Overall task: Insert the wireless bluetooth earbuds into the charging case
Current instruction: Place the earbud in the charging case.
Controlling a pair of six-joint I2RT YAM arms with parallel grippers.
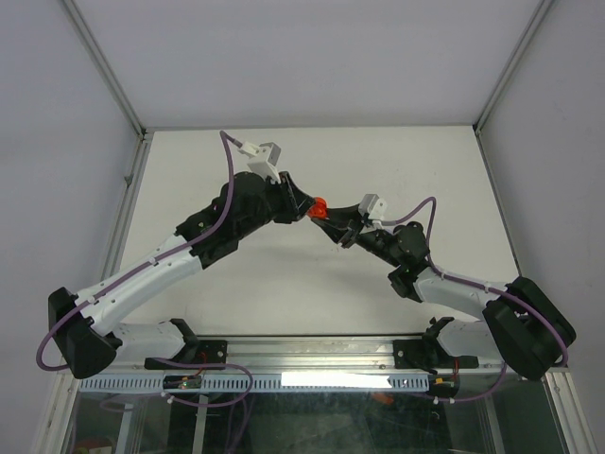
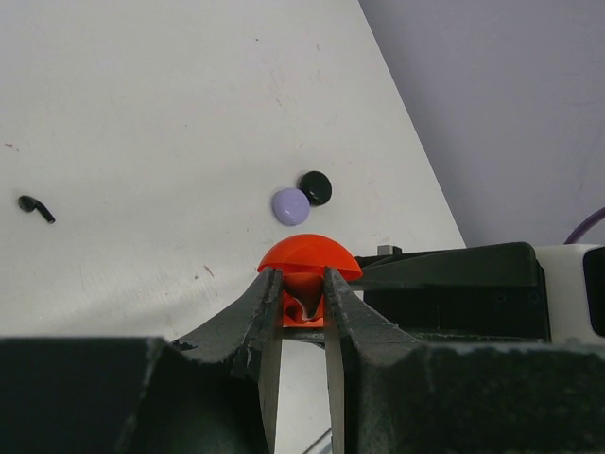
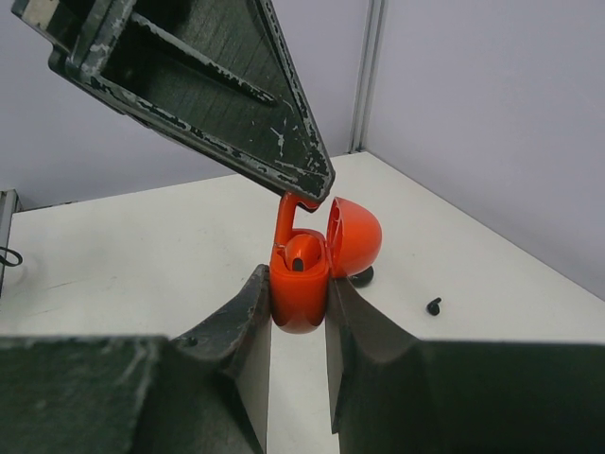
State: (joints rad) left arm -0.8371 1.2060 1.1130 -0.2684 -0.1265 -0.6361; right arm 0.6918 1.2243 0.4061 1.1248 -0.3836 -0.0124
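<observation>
Red earbud (image 3: 284, 225) at the open red case (image 3: 299, 301): a skewed push could jam it.
Top: left pincer (image 1: 310, 210) and right pincer (image 1: 332, 223) meet over the white table (image 1: 284, 293), pale walls (image 1: 302, 57) around. Left wrist: left pincer clamped on the bud, black earbud (image 2: 36, 208) far left. Right wrist: right pincer clamps the case.

Bright, even light falls from overhead, leaving the white counter (image 1: 312, 293) nearly washed out, with only faint, soft shadows beneath the arms. The metal rail (image 1: 331, 379) at the near edge shows a blown-out white strip. In the wrist views the left fingers (image 2: 255, 323) and right fingers (image 3: 248, 331) are softly out of focus. The red charging case (image 3: 301, 288) carries a mild sheen.
</observation>
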